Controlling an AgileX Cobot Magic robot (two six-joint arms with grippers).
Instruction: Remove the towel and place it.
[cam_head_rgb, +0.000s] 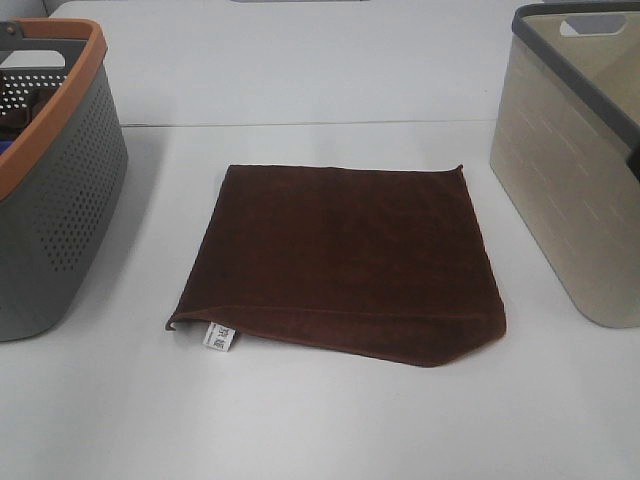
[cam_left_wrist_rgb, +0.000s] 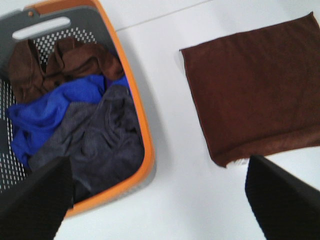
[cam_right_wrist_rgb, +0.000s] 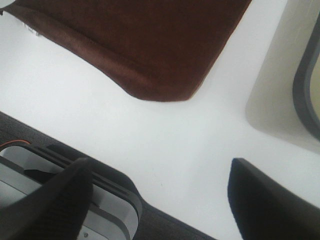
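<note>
Two baskets flank your work area, and between them the towel (cam_head_rgb: 340, 265) lies flat on the white tabletop (cam_head_rgb: 320, 420), touching neither basket. It is dark brown and folded into a rough square, with a small white tag (cam_head_rgb: 222, 338) sticking out at the near left corner as you see it from the high camera. The near right corner is rounded and sags a little past the folded edge.

On your left stands the grey perforated basket (cam_head_rgb: 75, 215) with an orange rim. Your left wrist camera looks down into it and shows a brown cloth (cam_left_wrist_rgb: 65, 62), a blue cloth (cam_left_wrist_rgb: 50, 112) and a dark grey cloth (cam_left_wrist_rgb: 107, 142) bunched together inside. On your right stands the beige basket (cam_head_rgb: 570, 200) with a dark grey rim; what it holds is not visible to you.

Your left gripper (cam_left_wrist_rgb: 160, 205) hangs above the tabletop between the grey basket and the towel, jaws spread wide with nothing between them. Your right gripper (cam_right_wrist_rgb: 160, 200) is likewise spread wide and empty, hanging above bare tabletop just beside the towel's rounded corner and near the beige basket's wall. Neither gripper touches the towel. A dark edge and a pale grey housing (cam_right_wrist_rgb: 75, 200) show under the right gripper's fingers; you cannot tell what they belong to.
</note>
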